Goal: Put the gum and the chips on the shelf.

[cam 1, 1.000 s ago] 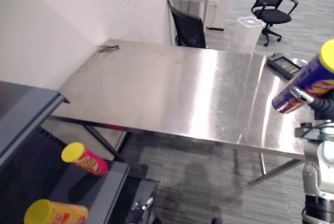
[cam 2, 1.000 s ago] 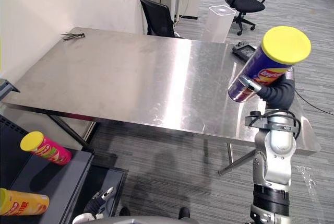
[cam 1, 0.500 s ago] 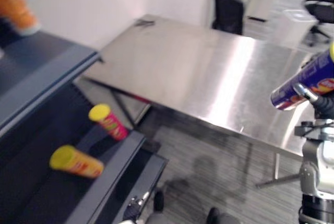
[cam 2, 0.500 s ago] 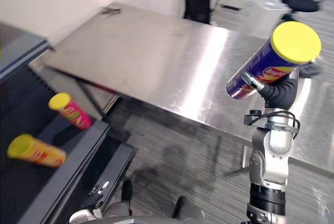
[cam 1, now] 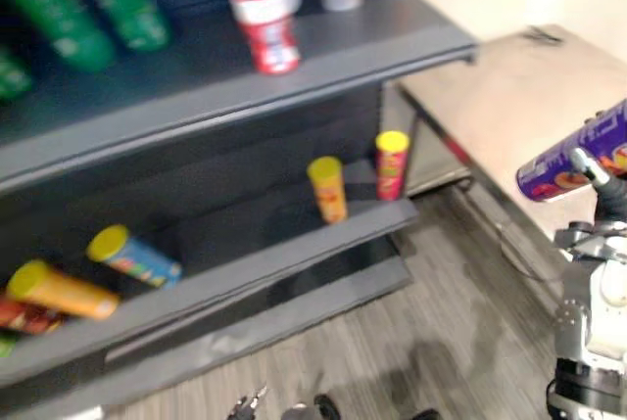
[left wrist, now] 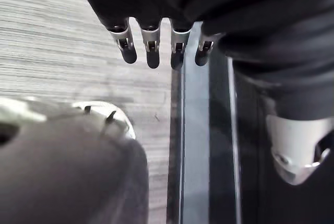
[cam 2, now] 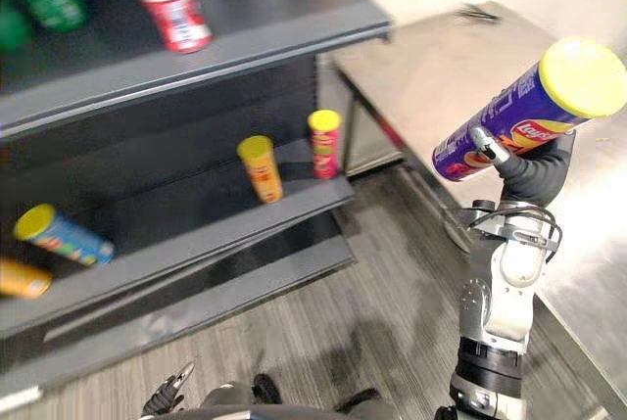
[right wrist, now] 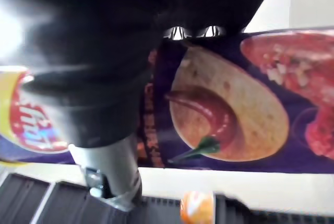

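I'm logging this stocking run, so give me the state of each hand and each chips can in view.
Right hand: fingers curled round the purple chips can.
Purple chips can: held in the air, tilted, yellow lid on.
Left hand: fingers relaxed, holding nothing.
Orange can: upright on lower shelf, lid on.
Red can: upright beside it, lid on.
Blue can: lying on its side on lower shelf.

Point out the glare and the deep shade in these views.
Right wrist view: a white flare burns beside the right hand, which grips the chips can. Right eye view: the steel table shines pale, while the back of the lower shelf lies in deep shade.
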### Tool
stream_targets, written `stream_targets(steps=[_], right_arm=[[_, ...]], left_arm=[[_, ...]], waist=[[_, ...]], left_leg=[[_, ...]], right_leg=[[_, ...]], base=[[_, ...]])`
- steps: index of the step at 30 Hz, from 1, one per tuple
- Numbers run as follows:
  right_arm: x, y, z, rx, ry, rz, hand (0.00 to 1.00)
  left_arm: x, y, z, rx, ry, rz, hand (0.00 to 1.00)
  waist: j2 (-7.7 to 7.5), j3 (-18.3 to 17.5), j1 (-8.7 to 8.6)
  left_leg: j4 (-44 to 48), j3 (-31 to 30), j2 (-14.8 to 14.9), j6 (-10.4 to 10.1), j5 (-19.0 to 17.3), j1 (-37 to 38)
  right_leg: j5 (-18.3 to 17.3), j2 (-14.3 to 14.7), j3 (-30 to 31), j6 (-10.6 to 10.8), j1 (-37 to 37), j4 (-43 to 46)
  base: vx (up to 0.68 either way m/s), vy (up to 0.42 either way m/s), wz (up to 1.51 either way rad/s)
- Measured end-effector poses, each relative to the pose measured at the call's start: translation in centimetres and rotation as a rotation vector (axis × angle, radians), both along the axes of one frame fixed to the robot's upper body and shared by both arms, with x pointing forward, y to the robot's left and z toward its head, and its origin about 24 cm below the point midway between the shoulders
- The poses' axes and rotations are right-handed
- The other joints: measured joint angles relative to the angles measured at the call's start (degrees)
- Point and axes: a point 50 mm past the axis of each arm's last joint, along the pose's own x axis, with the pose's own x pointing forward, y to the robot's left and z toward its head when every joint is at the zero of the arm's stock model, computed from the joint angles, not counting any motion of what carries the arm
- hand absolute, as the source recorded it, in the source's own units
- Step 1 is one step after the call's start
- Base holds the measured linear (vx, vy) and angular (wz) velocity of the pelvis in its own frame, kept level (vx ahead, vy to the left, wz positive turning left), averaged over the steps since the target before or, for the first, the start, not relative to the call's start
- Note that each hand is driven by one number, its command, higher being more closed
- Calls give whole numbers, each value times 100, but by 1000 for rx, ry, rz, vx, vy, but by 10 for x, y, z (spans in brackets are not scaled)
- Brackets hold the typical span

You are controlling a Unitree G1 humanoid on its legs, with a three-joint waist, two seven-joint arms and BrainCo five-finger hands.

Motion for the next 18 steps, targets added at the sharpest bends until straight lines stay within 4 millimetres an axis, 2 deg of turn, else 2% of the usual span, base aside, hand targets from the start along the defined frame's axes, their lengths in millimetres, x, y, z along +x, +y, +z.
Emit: stream_targets(steps=[3,6,9,11,14,15,18], right_arm=[[0,1,-5,19,18,2,100],[1,3,-8,40,24,-2,100],[6,8,-13,39,49,-7,100],[9,9,-14,39,57,-21,100],[11,10,-12,46,49,-28,100],[10,10,-12,50,50,-34,100],[10,10,-11,49,46,-34,100]], left_arm=[[-15,-2,-3,0,59,-22,0],[-13,-2,-3,16,66,-55,0],[-12,5,-1,34,60,-53,0],[-8,11,1,52,35,-33,0],[-4,13,3,57,10,-6,0],[-5,11,2,48,10,6,0],[-4,6,1,34,5,21,0]], waist=[[-35,-22,-35],[-94,-21,-36],[-199,25,5],[-278,95,40],[-299,227,94],[-269,250,138],[-224,302,175]], left_leg=[[-212,56,-246,103,85,-19],[-243,119,-365,261,160,-63],[-168,230,-354,486,92,25],[-166,243,-349,571,29,86],[-321,260,-388,530,-2,199],[-339,290,-396,429,-55,229],[-443,395,-423,303,11,246]], right_leg=[[350,-81,-321,88,189,-152],[647,-175,-303,-32,167,-121],[848,-489,-31,-146,51,466],[840,-507,271,-142,-12,538],[838,-475,657,-142,-62,512],[835,-467,743,-144,-71,481],[817,-334,855,-136,-60,177]], base=[[-31,157,66],[40,207,34],[22,159,-3],[-19,49,-12],[-82,-20,-17],[-88,-46,-21],[-66,-56,-17]])
